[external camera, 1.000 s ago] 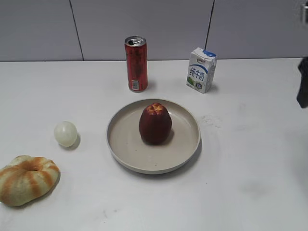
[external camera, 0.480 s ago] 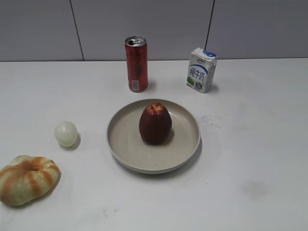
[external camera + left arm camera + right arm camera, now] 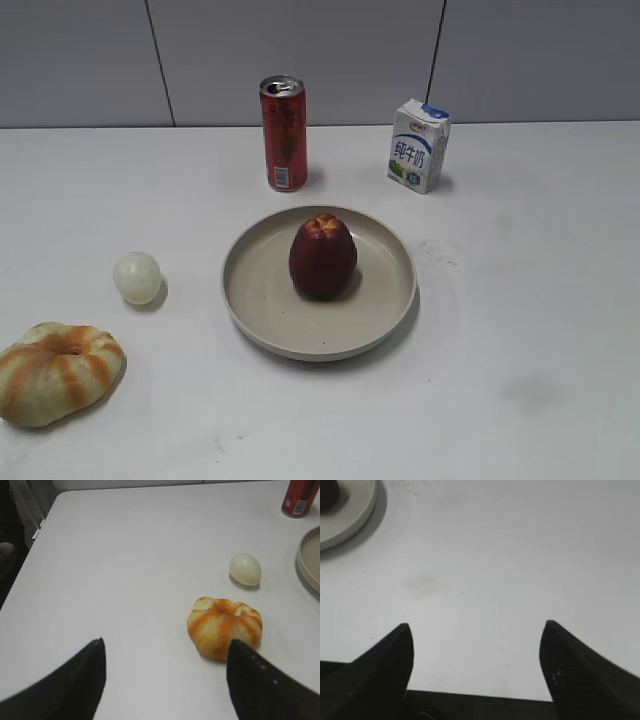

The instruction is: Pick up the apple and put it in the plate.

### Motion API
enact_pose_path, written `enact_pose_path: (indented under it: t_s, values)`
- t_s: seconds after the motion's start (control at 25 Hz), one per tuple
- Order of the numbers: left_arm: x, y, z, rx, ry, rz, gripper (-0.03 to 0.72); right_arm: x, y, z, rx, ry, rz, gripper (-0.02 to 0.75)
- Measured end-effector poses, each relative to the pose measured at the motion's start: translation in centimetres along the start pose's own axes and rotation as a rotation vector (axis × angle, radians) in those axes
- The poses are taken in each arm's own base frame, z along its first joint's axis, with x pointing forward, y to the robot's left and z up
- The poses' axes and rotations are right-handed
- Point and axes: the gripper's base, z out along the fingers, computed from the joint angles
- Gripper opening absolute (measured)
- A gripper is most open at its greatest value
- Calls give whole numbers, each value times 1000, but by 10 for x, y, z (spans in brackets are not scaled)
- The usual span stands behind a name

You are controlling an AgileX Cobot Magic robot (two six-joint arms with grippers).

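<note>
The dark red apple (image 3: pixel 322 257) stands upright in the middle of the beige plate (image 3: pixel 259 308) at the centre of the white table. Neither arm shows in the exterior view. My left gripper (image 3: pixel 166 643) is open and empty above the table's left part, near the orange-striped bun. The plate's rim (image 3: pixel 309 560) shows at that view's right edge. My right gripper (image 3: pixel 476 626) is open and empty over bare table near the front edge. The plate (image 3: pixel 350 510) and a dark bit of the apple (image 3: pixel 327 492) show at the top left of the right wrist view.
A red can (image 3: pixel 283 133) and a milk carton (image 3: pixel 417 145) stand behind the plate. A pale round ball (image 3: pixel 137 277) and an orange-striped bun (image 3: pixel 58 371) lie to the left; both also show in the left wrist view, ball (image 3: pixel 245 569) and bun (image 3: pixel 224 626).
A dark arm part at the exterior view's right edge one second ago has left the frame. The apple and plate have not moved.
</note>
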Motion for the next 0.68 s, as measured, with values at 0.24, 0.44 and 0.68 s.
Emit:
enact_pose_path:
  t_s: [0.24,0.44,0.68]
  values:
    - [0,0,0,0,0,0,572,12,1,-19,-15,-141,-4,590]
    - [0,0,0,0,0,0,572,20,2,-27,-31,-211,-3,590]
    - [0,0,0,0,0,0,572,21,2,-28,-35,-214,-2,590]
